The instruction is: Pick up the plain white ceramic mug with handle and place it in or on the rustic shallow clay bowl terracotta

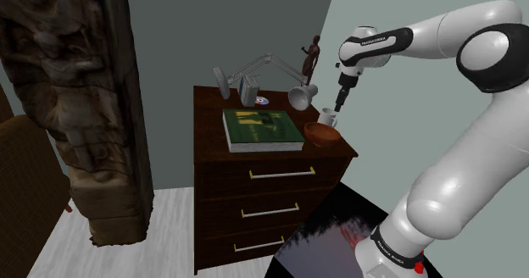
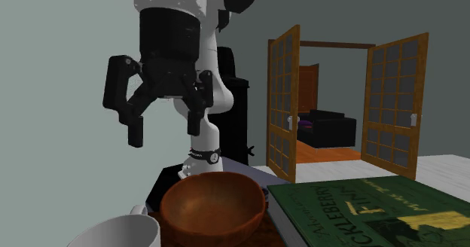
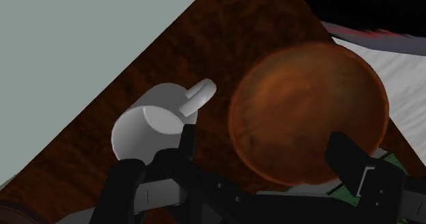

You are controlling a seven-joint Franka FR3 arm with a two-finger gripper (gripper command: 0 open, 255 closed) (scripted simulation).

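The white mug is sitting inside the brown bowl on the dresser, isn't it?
No. The white mug sits beside the brown bowl, not inside it, as the wrist view shows. Both are on the dresser.

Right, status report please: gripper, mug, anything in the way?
Gripper open, empty, above mug. Mug upright beside bowl, not touching. Nothing between them; book close by bowl.
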